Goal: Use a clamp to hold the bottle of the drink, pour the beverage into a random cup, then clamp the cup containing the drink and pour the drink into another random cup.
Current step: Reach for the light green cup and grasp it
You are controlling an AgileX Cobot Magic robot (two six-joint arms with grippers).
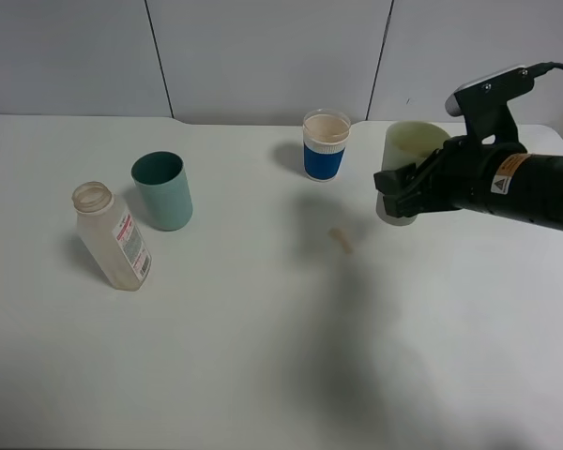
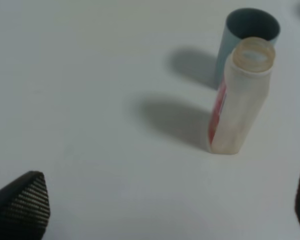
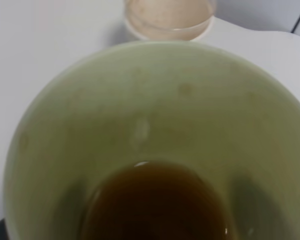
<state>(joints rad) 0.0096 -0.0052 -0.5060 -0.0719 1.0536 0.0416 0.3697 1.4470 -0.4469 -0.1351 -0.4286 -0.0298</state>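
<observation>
My right gripper (image 1: 400, 190), the clamp, is shut on the tall pale yellow-green cup (image 1: 415, 141) at the right of the table. The cup stands upright; I cannot tell whether its base touches the table. Brown beverage (image 3: 155, 205) lies in the bottom of that cup (image 3: 140, 100). The short blue cup (image 1: 326, 146) with a white rim stands just left of it and farther back, and its cream inside (image 3: 170, 17) shows past the held cup's rim. The clear bottle (image 1: 113, 238) stands uncapped at the left. My left gripper (image 2: 162, 205) hangs open, short of the bottle (image 2: 240, 100).
A teal-green tumbler (image 1: 162, 190) stands just behind and right of the bottle, and appears behind it as the tumbler (image 2: 247, 27) in the left wrist view. A small tan speck (image 1: 340, 239) lies on the white table (image 1: 263, 356) near the middle. The table's back edge meets a grey wall.
</observation>
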